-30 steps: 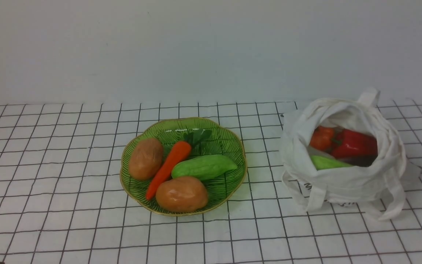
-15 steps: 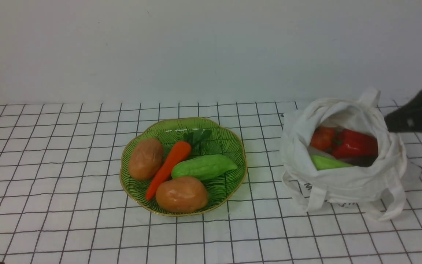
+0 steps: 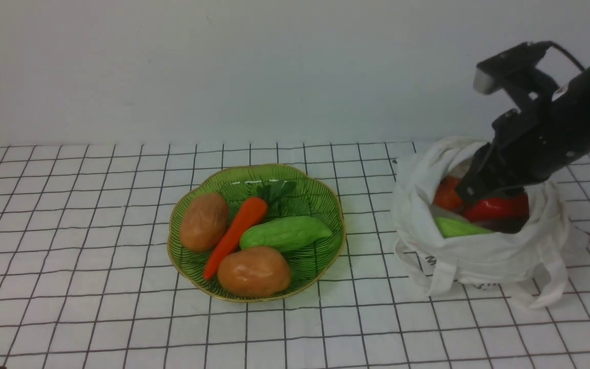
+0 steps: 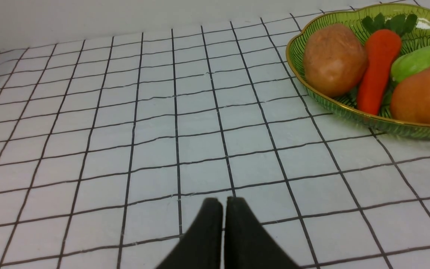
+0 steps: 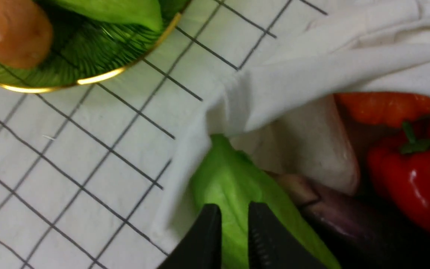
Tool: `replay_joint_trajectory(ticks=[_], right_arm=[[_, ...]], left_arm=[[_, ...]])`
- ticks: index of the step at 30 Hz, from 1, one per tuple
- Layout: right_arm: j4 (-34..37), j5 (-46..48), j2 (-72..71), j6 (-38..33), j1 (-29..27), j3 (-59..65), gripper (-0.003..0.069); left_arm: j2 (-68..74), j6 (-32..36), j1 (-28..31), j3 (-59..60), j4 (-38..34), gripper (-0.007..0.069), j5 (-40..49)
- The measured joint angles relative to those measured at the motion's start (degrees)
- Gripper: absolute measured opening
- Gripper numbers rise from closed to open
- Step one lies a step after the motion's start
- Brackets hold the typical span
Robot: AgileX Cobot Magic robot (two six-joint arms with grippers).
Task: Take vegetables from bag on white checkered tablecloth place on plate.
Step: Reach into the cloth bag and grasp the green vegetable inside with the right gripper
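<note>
Bag (image 3: pixel 479 251) | right arm (image 3: pixel 556 133) angled down over its mouth | right gripper (image 5: pixel 234 210) slightly parted over gourd (image 5: pixel 230 175) | left gripper (image 4: pixel 224 203) together

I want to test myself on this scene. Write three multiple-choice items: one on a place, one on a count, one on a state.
1. Where is the bag, relative to the plate? A. on it B. to the robot's right C. to the robot's left
2. How many vegetables lie on the plate? A. two B. four C. six
3. The jaws of the left gripper are: A. wide open B. clamped on the bag's strap C. shut, empty
Key: 1 B, front view shows it there; 2 B, two brown, one orange, one green; 3 C, they meet with nothing between.
</note>
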Motion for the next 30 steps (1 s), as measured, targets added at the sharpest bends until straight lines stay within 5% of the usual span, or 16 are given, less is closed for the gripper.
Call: replay_joint_trajectory(ticks=[10,15,24,27,30], right_arm=[[-0.65,-2.16,5.64,-0.06,0.00,0.00,0.0513],[-0.41,-3.78,7.15,-0.06,0.00,-0.07,0.0588],[-0.41,-3.76,8.94,-0.06,0.00,-0.38,0.0568],[-0.41,-3.37,9.14,0.01,0.05,-0.43,0.0510],[-0.41,-2.53,9.47,1.67,0.11,-0.43,0.0323]], left_arm=[[0.00,0.00,0.00,0.00,0.00,-0.0008,0.00],[0.00,0.00,0.00,0.00,0.00,-0.0008,0.00],[0.00,0.00,0.00,0.00,0.00,-0.0008,0.00],[0.00,0.00,0.00,0.00,0.00,-0.0008,0.00],[0.00,0.00,0.00,0.00,0.00,-0.0008,0.00]])
